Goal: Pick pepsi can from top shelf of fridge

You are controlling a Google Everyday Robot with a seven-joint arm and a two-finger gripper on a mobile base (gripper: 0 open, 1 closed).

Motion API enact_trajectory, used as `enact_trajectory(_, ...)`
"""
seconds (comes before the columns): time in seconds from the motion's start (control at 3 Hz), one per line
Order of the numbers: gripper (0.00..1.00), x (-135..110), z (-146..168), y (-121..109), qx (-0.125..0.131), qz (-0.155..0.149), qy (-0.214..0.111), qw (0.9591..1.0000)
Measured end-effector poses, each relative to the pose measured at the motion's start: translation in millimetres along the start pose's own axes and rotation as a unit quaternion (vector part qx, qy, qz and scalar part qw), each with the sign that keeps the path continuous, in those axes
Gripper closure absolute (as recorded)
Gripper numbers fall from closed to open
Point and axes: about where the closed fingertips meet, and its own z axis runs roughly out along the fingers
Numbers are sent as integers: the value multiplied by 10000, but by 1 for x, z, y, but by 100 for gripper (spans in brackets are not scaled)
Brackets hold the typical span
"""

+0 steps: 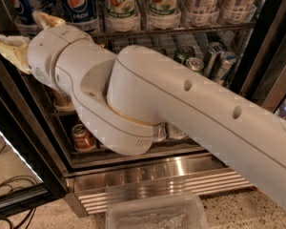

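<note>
Two blue pepsi cans stand at the left of the fridge's top shelf, a dark wire rack. My gripper is at the end of the big white arm, just below and in front of those cans, at the shelf's left end. Its cream fingers are spread apart with nothing between them. It touches no can. The arm hides most of the middle shelf.
White-and-green 7UP cans and pale cans fill the rest of the top shelf. Standing cans are on the shelf below. A red can stands lower down. The ribbed steel base, a clear tray and the black door frame are nearby.
</note>
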Motion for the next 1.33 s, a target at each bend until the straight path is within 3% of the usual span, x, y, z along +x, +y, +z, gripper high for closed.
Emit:
enact_trajectory(1.0, 33, -6, 23, 3, 458, -186, -129, 9987)
enact_trajectory(1.33, 37, -1, 28, 6, 603, -93, -130, 9981)
